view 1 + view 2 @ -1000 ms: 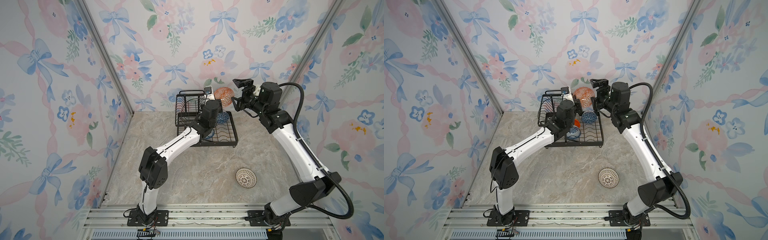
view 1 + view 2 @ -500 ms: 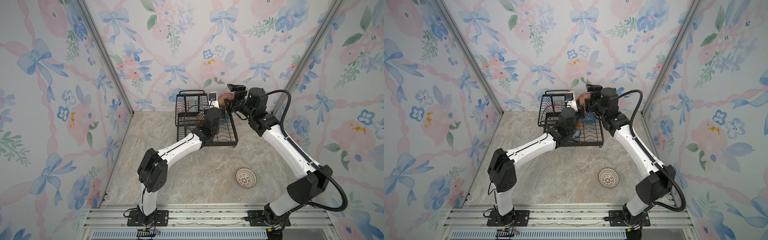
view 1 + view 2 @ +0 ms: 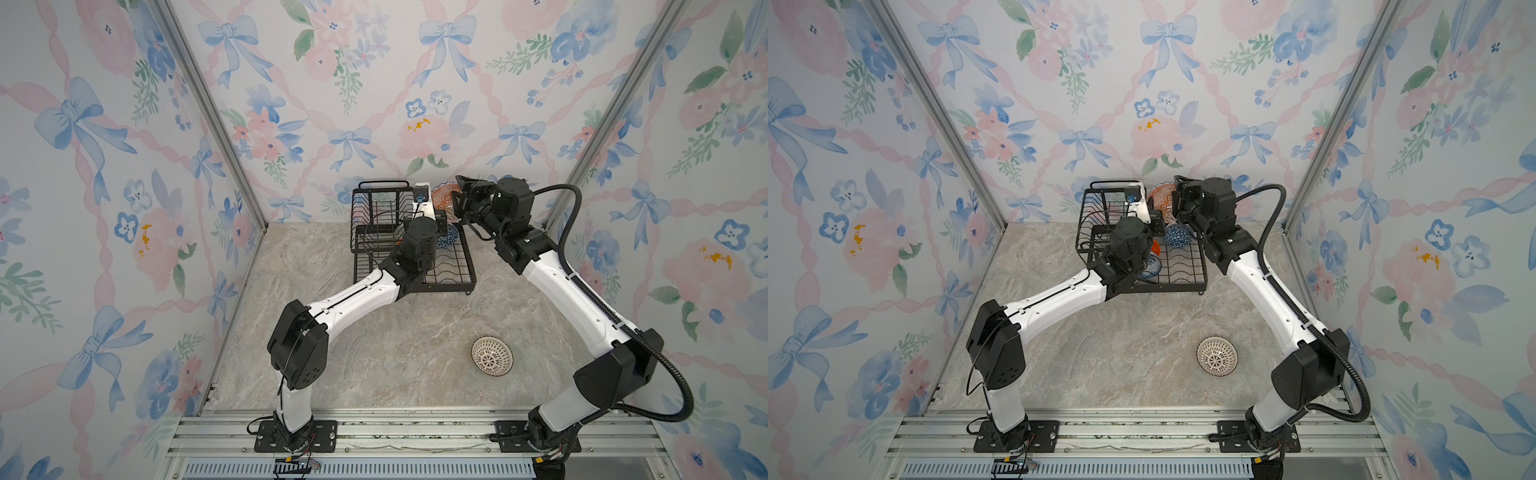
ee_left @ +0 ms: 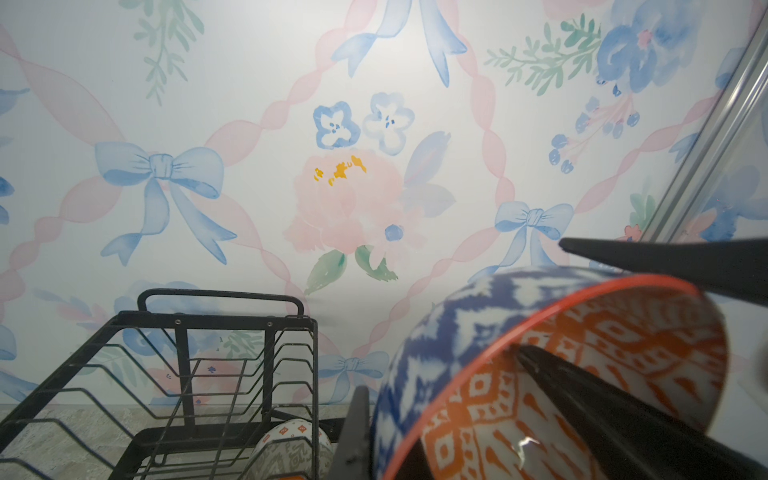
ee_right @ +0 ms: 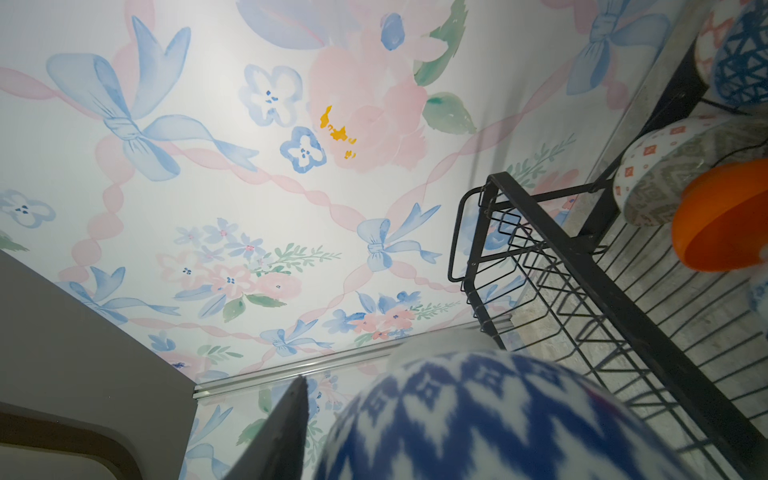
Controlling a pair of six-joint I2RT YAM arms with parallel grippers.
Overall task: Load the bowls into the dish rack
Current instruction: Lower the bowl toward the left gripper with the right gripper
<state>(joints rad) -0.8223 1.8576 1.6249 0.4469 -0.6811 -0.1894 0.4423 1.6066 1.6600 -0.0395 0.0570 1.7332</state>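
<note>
Only the left wrist view shows me the grip. My left fingers [image 4: 602, 415] are pinched tight on the wall of the orange-patterned bowl [image 4: 582, 374], held up just beside the dish rack [image 3: 453, 274]'s upper basket. My right fingers [image 5: 282, 436] stand partly apart about that bowl, and I cannot tell whether they grip it. I count six bowls: this one, four in the rack, and a lattice bowl [image 3: 492, 356] alone on the marble table [image 3: 374, 332]. Floral wallpaper [image 3: 374, 83] covers three walls.
</note>
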